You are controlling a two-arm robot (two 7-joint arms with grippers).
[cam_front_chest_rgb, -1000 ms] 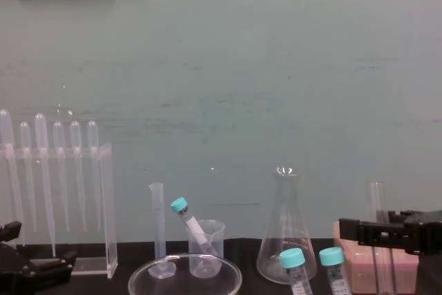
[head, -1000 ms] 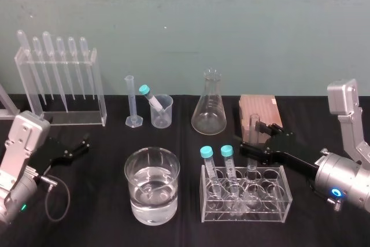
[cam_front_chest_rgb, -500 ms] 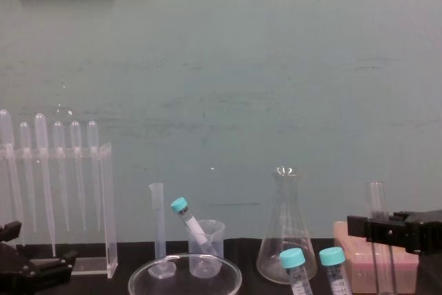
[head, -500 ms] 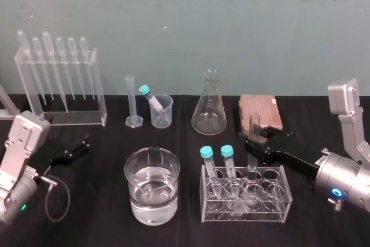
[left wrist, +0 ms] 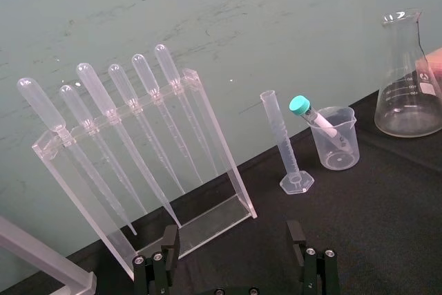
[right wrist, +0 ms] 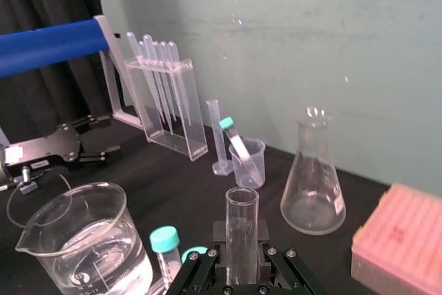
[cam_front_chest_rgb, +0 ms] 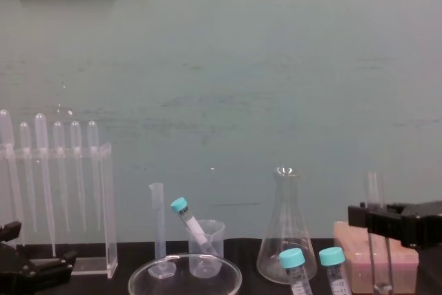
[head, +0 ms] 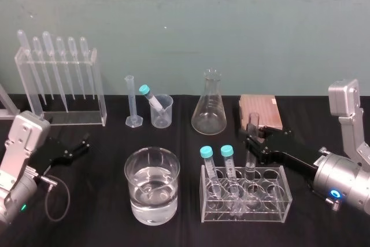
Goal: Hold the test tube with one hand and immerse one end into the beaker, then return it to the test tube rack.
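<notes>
Right wrist view: right gripper [right wrist: 242, 243] clamps the test tube [right wrist: 242, 212] (head view adds its foot in the rack [head: 277, 201]); left gripper [left wrist: 233, 236] parked, fingers wide apart.

Chest view: the lower edge crops the beaker [cam_front_chest_rgb: 185, 272] to its rim and the teal-capped tubes [cam_front_chest_rgb: 293, 260] to their tops. The right gripper [cam_front_chest_rgb: 376, 220], itself cut off at the right edge, crosses the test tube [cam_front_chest_rgb: 376, 188] and hides a band of it. In the right wrist view the clamped fingers cover the tube's lower length. Through the clear test tube rack [head: 272, 201], whether the tube's foot touches bottom cannot be told. The left gripper [left wrist: 233, 240], fingers apart, runs off the left wrist view's edge.
</notes>
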